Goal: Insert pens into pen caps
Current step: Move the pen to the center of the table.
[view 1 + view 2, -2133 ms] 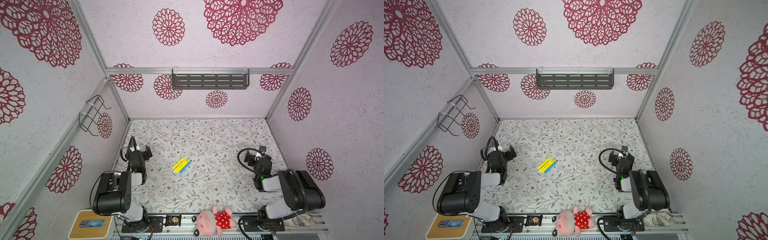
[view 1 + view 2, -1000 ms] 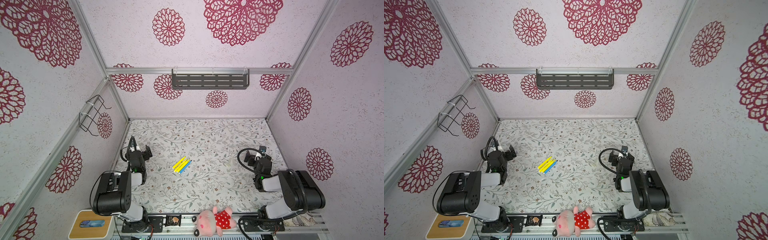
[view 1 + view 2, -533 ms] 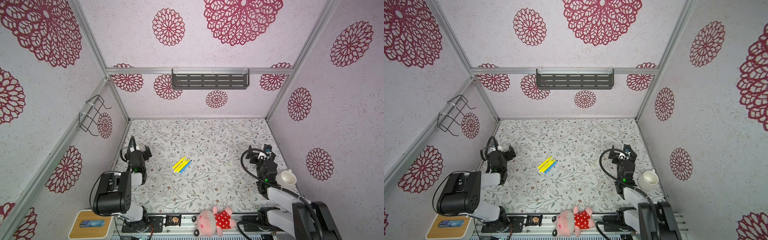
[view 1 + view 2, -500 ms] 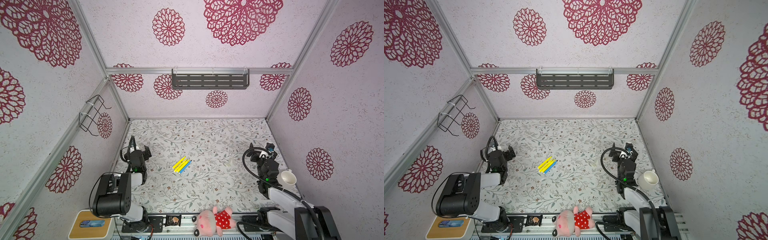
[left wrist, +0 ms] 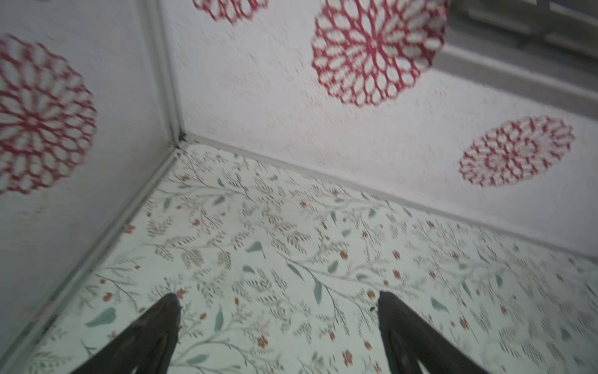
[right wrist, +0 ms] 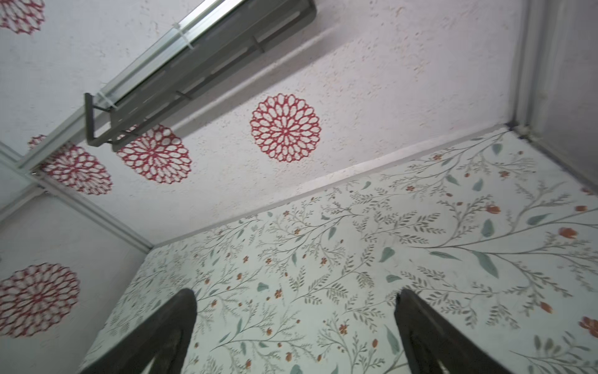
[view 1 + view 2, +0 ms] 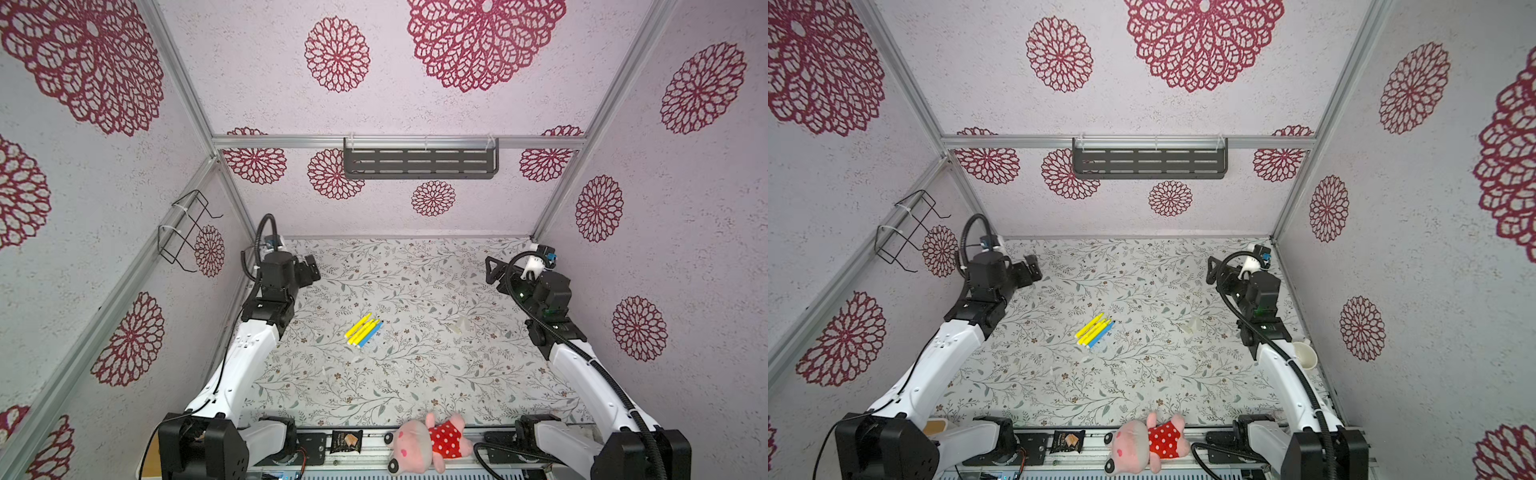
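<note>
Pale textured walls printed with red rosettes boxed in the workspace, and a floral table cover (image 7: 415, 282) spread across its floor. From the near edge the left arm (image 7: 245, 361) and the right arm (image 7: 577, 361) reached up along opposite sides. The left gripper (image 7: 309, 266) hung above the cover near the far left corner, jaws spread wide with nothing between them. The right gripper (image 7: 492, 270) hovered by the far right side, likewise released and empty. The pens (image 7: 365, 330), three yellow and one blue, lay touching side by side in a slanted bundle about mid-cover. They were well apart from both grippers, nearer the front, and somewhat closer to the left one. The pen caps (image 7: 458, 325) were whitish and faint against the print. A couple sat toward the right arm, and what seemed to be others lay just in front of the pens, too small to be sure. The pens looked light, stiff and smooth, so likely to roll; a pinch across mid-barrel, leaving the tapered tip free, seemed best. The caps looked lighter still, thin-walled and apt to skid, so holding one near its closed end would probably keep the mouth clear.
</note>
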`<action>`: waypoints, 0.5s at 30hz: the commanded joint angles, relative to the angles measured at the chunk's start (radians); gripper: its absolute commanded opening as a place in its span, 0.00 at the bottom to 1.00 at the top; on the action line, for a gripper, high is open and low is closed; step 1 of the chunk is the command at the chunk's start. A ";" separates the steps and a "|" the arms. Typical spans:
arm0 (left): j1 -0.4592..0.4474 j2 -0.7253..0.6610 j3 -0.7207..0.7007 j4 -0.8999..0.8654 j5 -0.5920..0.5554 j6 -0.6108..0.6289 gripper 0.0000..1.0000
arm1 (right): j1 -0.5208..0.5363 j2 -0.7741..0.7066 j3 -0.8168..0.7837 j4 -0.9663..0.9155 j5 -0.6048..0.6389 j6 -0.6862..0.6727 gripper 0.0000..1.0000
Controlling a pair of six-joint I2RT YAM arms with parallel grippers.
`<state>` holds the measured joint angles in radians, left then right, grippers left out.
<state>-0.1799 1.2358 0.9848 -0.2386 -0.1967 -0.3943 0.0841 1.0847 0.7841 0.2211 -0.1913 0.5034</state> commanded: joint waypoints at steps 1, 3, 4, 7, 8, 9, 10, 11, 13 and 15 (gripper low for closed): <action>-0.162 0.055 0.011 -0.189 0.075 -0.022 0.97 | 0.006 0.014 0.036 -0.121 -0.156 0.026 0.99; -0.222 0.108 0.038 -0.242 0.090 -0.028 0.94 | 0.009 0.017 0.047 -0.140 -0.153 0.000 0.99; -0.238 0.129 0.045 -0.255 0.105 -0.027 0.92 | 0.011 0.022 0.061 -0.162 -0.156 -0.022 0.99; -0.285 0.171 0.051 -0.270 0.152 -0.030 0.84 | 0.013 0.052 0.116 -0.260 -0.142 -0.074 0.99; -0.301 0.182 0.049 -0.264 0.168 -0.028 0.81 | 0.014 0.063 0.133 -0.290 -0.142 -0.091 0.99; -0.315 0.192 0.052 -0.265 0.172 -0.026 0.77 | 0.015 0.070 0.144 -0.312 -0.140 -0.101 0.99; -0.328 0.206 0.060 -0.272 0.174 -0.023 0.73 | 0.017 0.077 0.152 -0.329 -0.136 -0.112 0.98; -0.337 0.219 0.065 -0.275 0.178 -0.018 0.69 | 0.017 0.081 0.157 -0.345 -0.134 -0.119 0.97; -0.350 0.254 0.081 -0.290 0.176 -0.008 0.68 | 0.019 0.089 0.159 -0.359 -0.125 -0.132 0.96; -0.361 0.292 0.108 -0.321 0.168 -0.001 0.66 | 0.020 0.098 0.158 -0.369 -0.115 -0.138 0.95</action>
<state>-0.5247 1.4925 1.0531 -0.5198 -0.0383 -0.4110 0.0975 1.1801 0.9157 -0.0963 -0.3130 0.4091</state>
